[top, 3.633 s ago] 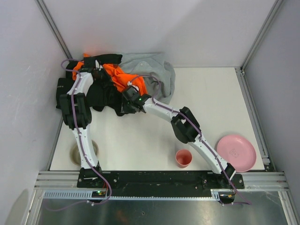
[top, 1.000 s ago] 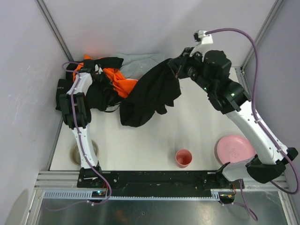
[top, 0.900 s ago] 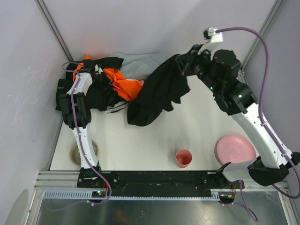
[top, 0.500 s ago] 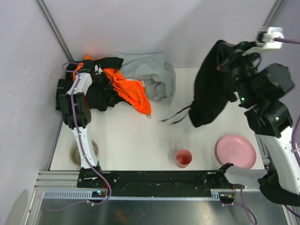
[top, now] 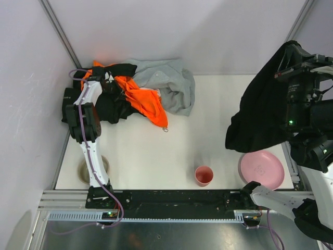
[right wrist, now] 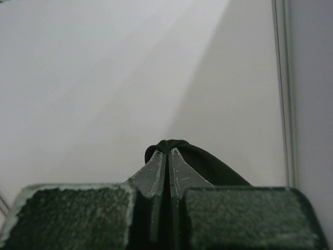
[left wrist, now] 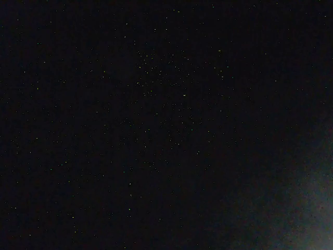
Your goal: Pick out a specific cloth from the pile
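Observation:
My right gripper (right wrist: 167, 151) is shut on a fold of the black cloth (right wrist: 208, 164). In the top view the arm is raised high at the right, and the cloth (top: 260, 114) hangs free from the gripper (top: 289, 52) above the table's right side, its lower edge just over the pink plate (top: 265, 169). The pile (top: 156, 94) lies at the far left: an orange garment (top: 143, 99), a grey one (top: 171, 83) and a black one (top: 112, 107). My left gripper (top: 102, 79) is sunk in the pile. Its wrist view is all dark, so its jaws are hidden.
A pink cup (top: 204, 175) stands near the front edge, left of the plate. A round brownish dish (top: 92, 169) sits at the front left beside the left arm. Walls and metal frame rails close in the table on the left, back and right.
My right arm pulled the black cloth out of the pile, lifted it and swung it across to the right, over the pink plate. The left arm stayed in the pile.

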